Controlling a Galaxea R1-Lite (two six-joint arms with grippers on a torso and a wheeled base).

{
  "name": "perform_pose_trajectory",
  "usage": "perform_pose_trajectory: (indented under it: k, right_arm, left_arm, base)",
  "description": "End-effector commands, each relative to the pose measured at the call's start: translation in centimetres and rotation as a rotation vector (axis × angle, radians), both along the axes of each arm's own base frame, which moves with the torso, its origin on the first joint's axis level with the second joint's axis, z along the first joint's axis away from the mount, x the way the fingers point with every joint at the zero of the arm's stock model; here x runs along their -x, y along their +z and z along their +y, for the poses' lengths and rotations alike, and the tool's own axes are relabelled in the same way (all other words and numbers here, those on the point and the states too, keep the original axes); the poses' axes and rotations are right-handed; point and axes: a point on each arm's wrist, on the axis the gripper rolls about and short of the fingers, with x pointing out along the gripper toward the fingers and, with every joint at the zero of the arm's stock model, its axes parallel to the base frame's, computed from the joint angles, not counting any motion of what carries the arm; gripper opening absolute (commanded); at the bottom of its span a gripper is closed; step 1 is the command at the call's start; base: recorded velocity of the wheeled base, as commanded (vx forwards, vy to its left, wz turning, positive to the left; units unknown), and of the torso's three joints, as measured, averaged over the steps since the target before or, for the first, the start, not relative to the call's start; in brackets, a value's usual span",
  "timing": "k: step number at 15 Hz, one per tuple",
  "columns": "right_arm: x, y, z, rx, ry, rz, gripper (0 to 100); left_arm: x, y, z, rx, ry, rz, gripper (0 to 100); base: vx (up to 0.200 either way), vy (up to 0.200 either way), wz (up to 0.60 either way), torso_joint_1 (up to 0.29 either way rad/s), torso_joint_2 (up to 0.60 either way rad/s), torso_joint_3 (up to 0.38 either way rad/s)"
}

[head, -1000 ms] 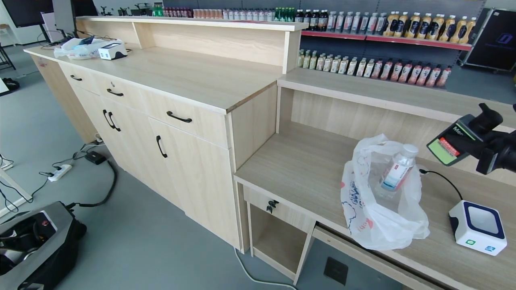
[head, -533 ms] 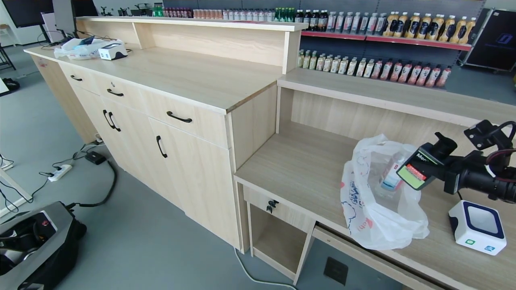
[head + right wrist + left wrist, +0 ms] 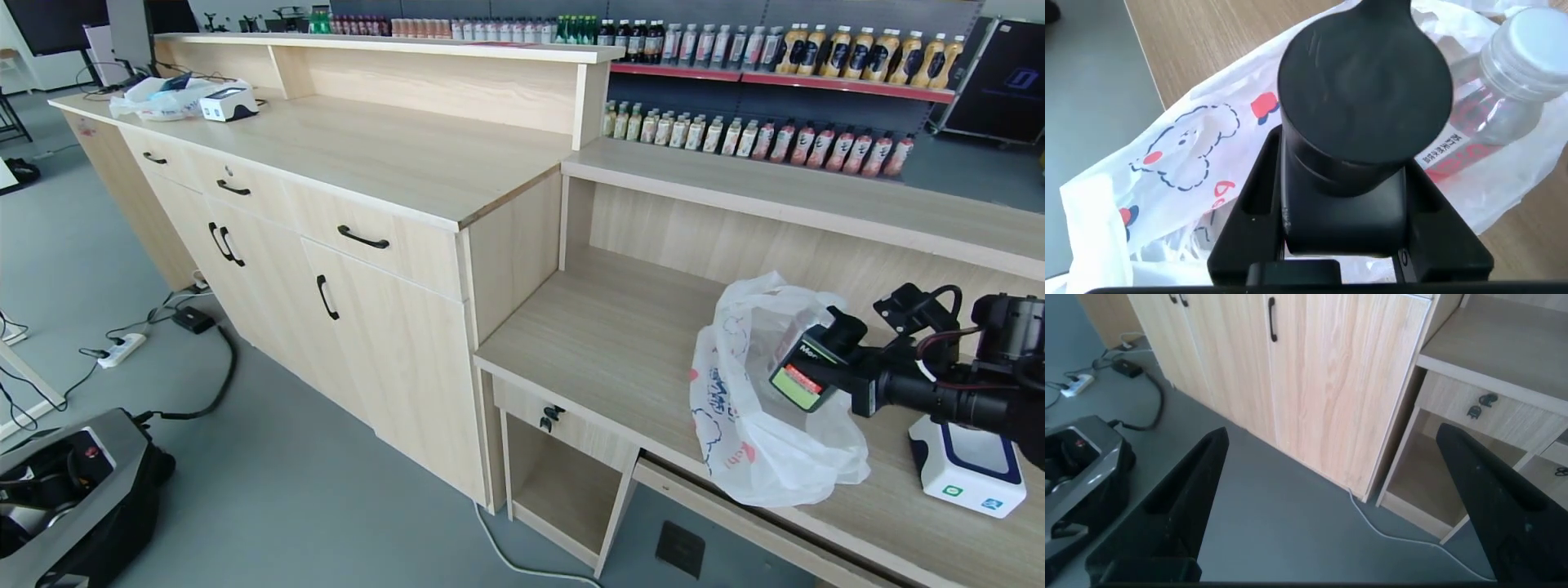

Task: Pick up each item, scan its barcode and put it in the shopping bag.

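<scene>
At the mouth of the white thin-plastic shopping bag (image 3: 735, 425) on the wooden tabletop (image 3: 604, 343): small dark rectangular box with green-and-red label (image 3: 796, 385), clamped in the right tool (image 3: 823, 359); left tool (image 3: 1331, 441) spread wide, empty. Box judged light, stiff, smooth, best gripped across its flat faces; bag limp.

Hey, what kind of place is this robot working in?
Likely a shop checkout, perhaps a mock one: shelves of bottled drinks behind a wooden counter, with a barcode scanner and a plastic shopping bag on it.
</scene>
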Motion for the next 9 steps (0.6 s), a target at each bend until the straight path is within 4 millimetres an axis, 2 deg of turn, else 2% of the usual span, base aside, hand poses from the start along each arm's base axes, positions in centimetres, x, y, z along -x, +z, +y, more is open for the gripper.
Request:
perform_pose_trajectory:
  k: [1, 4, 9]
  right_arm:
    - [-0.5, -1.2, 0.2, -0.006, 0.011, 0.031, 0]
    - [-1.8, -1.7, 1.3, -0.006, 0.049, 0.008, 0]
    - [-3.5, -4.4, 1.6, 0.004, 0.064, -0.02, 0]
  left_arm:
    - [0.0, 0.0, 0.0, 0.0, 0.001, 0.0, 100]
    - [0.0, 0.0, 0.0, 0.0, 0.001, 0.0, 100]
    - [0.0, 0.0, 0.0, 0.0, 0.001, 0.0, 100]
  base:
    - [0.0, 0.0, 0.0, 0.0, 0.0, 0.0]
    - [0.0, 0.0, 0.0, 0.0, 0.0, 0.0]
    - [0.0, 0.0, 0.0, 0.0, 0.0, 0.0]
